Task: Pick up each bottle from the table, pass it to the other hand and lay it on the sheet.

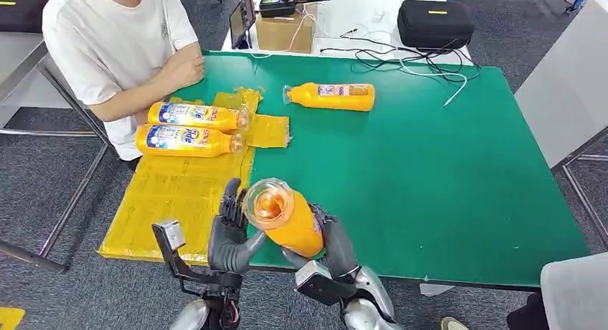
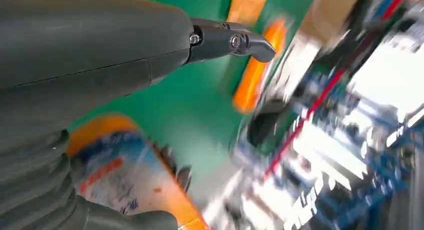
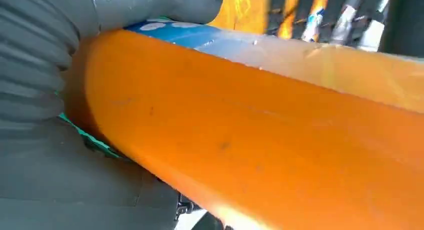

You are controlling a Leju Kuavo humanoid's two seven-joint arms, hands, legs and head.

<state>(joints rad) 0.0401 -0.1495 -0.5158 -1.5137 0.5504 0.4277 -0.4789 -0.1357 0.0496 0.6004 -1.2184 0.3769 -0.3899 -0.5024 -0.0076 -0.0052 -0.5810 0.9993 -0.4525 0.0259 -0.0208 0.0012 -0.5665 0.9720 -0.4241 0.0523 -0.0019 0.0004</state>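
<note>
Head view shows my right hand wrapped around an orange bottle, tilted with one end toward the camera, raised over the near edge of the green table. I judge it is held there so the other hand can take it. My left hand stands just beside it, fingers apart and upright, palm facing the bottle, holding nothing; whether it touches I cannot tell. Beyond lies the yellow sheet, with two labelled bottles side by side at its far end, presumably already delivered. Farther off, a fourth bottle lies on the bare green, still to fetch. A seated person rests an arm at the far corner.
</note>
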